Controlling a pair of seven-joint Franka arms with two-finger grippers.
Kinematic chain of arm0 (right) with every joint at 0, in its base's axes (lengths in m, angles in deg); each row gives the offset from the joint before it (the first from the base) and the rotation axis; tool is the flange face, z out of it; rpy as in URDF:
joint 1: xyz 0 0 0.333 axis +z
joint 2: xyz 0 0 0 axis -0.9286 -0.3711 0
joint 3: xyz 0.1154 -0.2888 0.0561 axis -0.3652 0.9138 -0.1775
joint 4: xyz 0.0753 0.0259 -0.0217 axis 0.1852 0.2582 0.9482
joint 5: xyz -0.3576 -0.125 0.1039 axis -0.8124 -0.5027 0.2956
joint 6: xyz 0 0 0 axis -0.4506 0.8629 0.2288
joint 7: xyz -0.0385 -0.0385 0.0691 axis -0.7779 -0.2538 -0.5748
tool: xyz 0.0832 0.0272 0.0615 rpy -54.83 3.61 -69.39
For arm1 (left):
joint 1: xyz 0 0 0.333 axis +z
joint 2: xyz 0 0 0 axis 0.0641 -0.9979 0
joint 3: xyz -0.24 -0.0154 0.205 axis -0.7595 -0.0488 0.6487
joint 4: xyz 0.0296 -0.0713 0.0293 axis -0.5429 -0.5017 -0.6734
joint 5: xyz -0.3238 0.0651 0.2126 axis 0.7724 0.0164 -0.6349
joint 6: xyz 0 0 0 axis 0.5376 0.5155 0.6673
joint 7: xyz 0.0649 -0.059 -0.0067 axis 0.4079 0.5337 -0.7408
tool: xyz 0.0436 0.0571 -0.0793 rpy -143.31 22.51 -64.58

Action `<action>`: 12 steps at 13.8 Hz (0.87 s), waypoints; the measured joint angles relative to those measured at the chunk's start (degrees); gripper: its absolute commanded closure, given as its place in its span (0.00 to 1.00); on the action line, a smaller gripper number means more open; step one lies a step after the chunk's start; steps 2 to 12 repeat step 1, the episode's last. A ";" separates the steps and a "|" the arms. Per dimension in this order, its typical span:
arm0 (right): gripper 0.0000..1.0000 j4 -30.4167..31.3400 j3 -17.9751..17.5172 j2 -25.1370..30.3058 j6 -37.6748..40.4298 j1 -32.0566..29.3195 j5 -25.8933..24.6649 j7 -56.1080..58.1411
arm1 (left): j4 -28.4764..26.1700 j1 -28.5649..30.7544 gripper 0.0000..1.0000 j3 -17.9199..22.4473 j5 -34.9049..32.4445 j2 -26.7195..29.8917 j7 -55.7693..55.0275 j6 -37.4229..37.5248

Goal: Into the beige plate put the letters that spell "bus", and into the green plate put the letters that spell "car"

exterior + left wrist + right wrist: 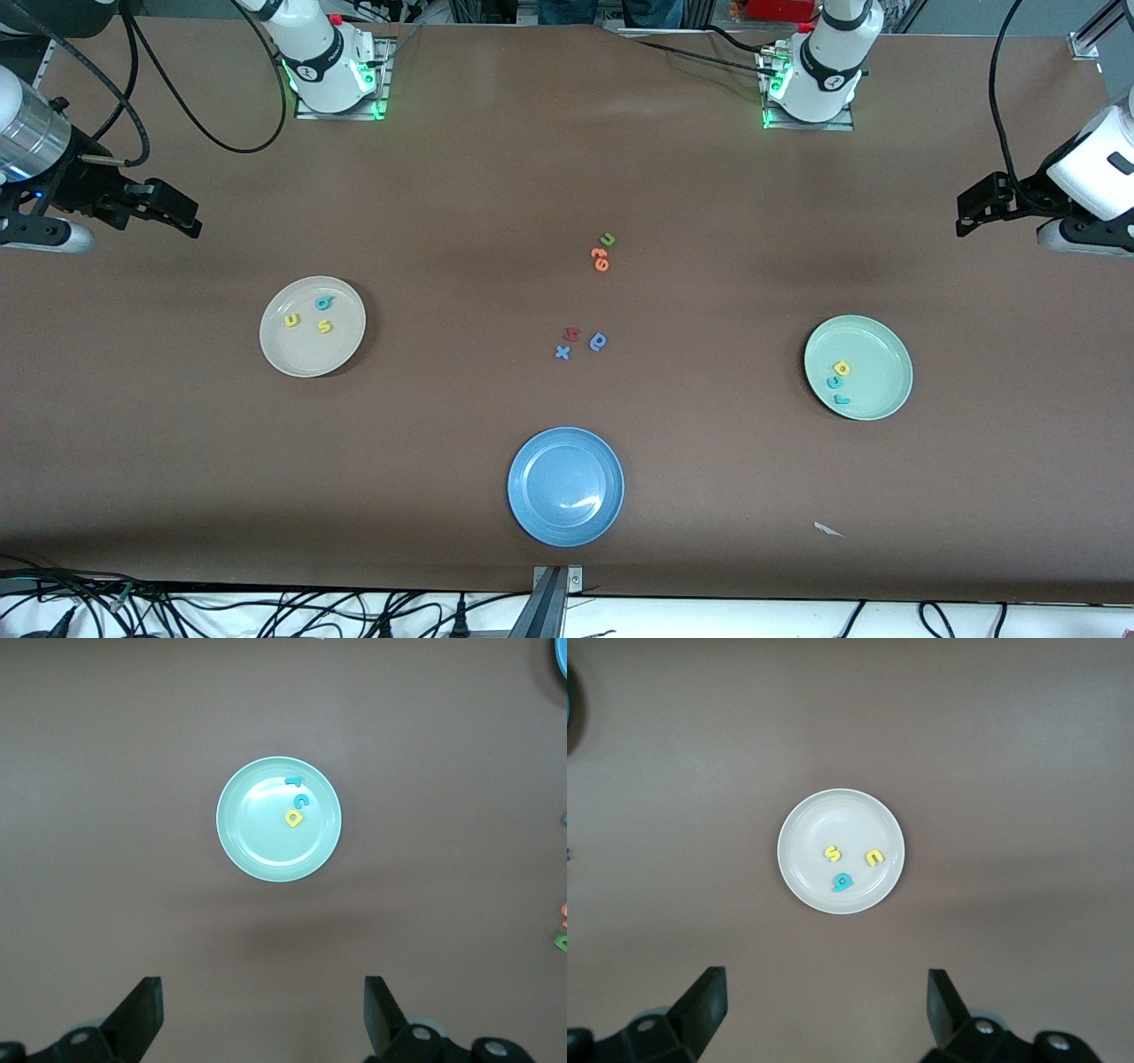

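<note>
Left claw: the left claw [261, 1019] hangs high over the bench [496, 159] at the left arm's end, fingers spread wide, nothing between them.
Under the left claw: the green plate [244, 837] sits down on the bench, apart from the fingers, out ahead of the tips in the left wrist view.
In the green plate: teal "r" [292, 780], teal "c" [302, 801] and yellow "a" [294, 819], a tight little row close to the rim, all three in.
Right claw: the right claw [824, 1014] is up over the right arm's end of the bench, wide open too, holding nothing.
Under the right claw: the beige plate [806, 819] lies on the bench, clear of the fingers.
In the beige plate: yellow "s" [832, 853], yellow "u" [873, 857] and teal "b" [842, 881], spread loosely inside.
Between the two claws: mid-bench, a green "u" [607, 239] just beside an orange letter pair [601, 259]; nearer the front camera a red letter [571, 334], a blue round letter [598, 341] and a blue "x" [563, 353] lie clustered.
Farthest from both claws: the blue plate [532, 514], nearest the front camera, with a scrap of white paper [828, 530] toward the left arm's end.
</note>
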State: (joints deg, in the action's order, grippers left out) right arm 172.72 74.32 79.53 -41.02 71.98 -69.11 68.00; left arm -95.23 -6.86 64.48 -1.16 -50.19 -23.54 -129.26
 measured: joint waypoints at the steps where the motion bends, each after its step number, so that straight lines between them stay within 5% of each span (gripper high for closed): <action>1: 0.00 0.00 0.00 0.00 0.00 0.00 0.00 0.00 | 0.00 0.00 0.00 0.00 0.00 0.00 0.00 -0.01; 12: 0.00 0.00 0.00 0.00 0.00 0.00 0.00 0.00 | 0.00 0.00 0.00 0.00 0.00 0.00 0.00 -0.01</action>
